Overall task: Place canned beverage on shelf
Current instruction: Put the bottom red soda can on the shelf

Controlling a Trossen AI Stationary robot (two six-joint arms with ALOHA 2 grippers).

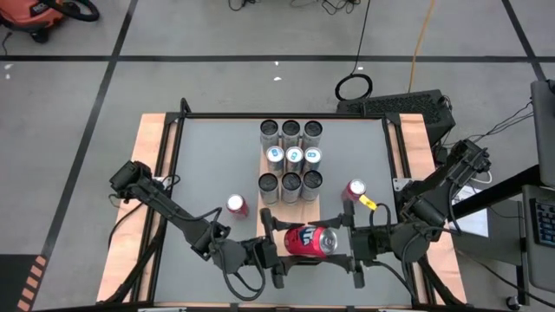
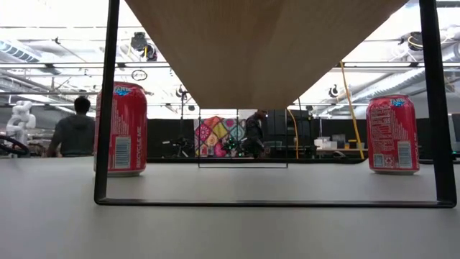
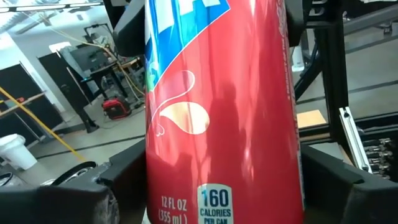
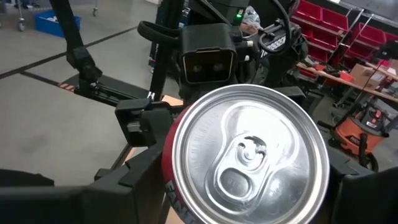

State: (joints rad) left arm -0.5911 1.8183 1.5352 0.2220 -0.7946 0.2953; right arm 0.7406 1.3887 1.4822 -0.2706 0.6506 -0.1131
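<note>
- The left gripper (image 1: 279, 260) and the right gripper (image 1: 354, 258) met at the near edge of the table (image 1: 199, 156), with a red can (image 1: 310, 241) lying on its side between them.
- The right gripper's fingers (image 4: 134, 177) were clamped on the can's sides, its silver top (image 4: 249, 158) facing that arm's wrist camera.
- The left gripper's fingers (image 3: 121, 180) flanked the same can (image 3: 221, 112); whether they pressed it or stood just clear of it I could not tell.
- Just beyond the held can stood the shelf (image 1: 279, 208), its light wood board carrying three rows of three cans (image 1: 290, 157) that filled nearly all its width.
- One red can (image 1: 237, 205) stood upright on the table just left of the shelf, another (image 1: 355, 190) just right of it.
- Bare grey tabletop lay open to the left and right of the shelf, out to the pale wooden side strips (image 1: 149, 147).
</note>
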